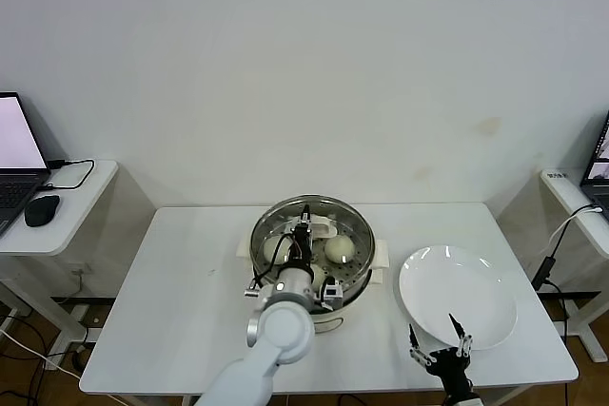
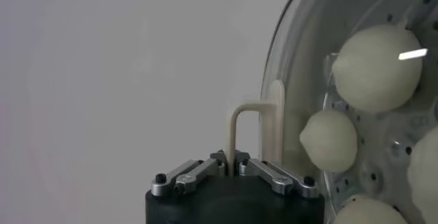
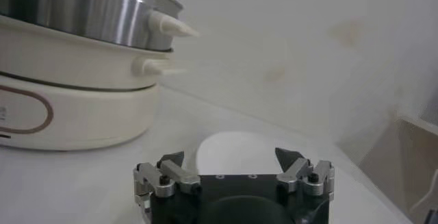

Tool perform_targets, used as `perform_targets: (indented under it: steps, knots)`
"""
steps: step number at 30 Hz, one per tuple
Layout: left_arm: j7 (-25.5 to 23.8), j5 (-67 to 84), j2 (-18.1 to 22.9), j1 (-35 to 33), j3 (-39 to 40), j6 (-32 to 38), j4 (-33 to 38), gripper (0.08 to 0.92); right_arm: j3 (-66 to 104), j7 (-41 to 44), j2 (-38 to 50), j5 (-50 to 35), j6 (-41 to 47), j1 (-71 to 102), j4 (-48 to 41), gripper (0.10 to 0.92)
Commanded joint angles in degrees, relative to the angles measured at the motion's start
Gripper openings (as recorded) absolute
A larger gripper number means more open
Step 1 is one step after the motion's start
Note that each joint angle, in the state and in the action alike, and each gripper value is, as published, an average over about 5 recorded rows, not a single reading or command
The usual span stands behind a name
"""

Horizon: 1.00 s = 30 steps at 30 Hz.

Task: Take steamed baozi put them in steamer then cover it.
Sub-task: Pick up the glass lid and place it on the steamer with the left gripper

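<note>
**Cover gripped over loaded steamer**

1. Right end effector (image 1: 439, 342): your nearest item, at the worktop's (image 1: 181, 311) near edge, 5 o'clock from the steamer; fingers spread, holding nothing.
2. White plate (image 1: 476, 306): just beyond that end effector, bare.
3. Left end effector (image 2: 233, 160): over the steamer's middle, fingers pressed together on the cover's cream handle (image 2: 256, 126).
4. Cover (image 2: 301, 61): glass lid at the steamer's top; you see buns through it.
5. Steamer (image 1: 350, 273): worktop centre, on its white base.
6. Steamed baozi (image 2: 376, 68): four visible on the perforated tray.
</note>
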<state>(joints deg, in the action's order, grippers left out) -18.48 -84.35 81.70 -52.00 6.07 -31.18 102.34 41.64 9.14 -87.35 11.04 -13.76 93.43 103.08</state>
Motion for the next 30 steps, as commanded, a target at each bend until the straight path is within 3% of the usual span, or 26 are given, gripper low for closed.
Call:
perform_targets:
  steps: [1,30]
  knots:
    - [0.3,-0.6,0.7,-0.1,0.0,0.1,-0.9,0.139,0.2,0.1,0.2,-0.3,0.0,0.1,0.2,0.823]
    - [-0.3,-0.2,0.6,-0.9,-0.3,0.3,-0.3,0.139,-0.3,0.5,0.3,-0.1,-0.2,0.1,-0.2,0.823]
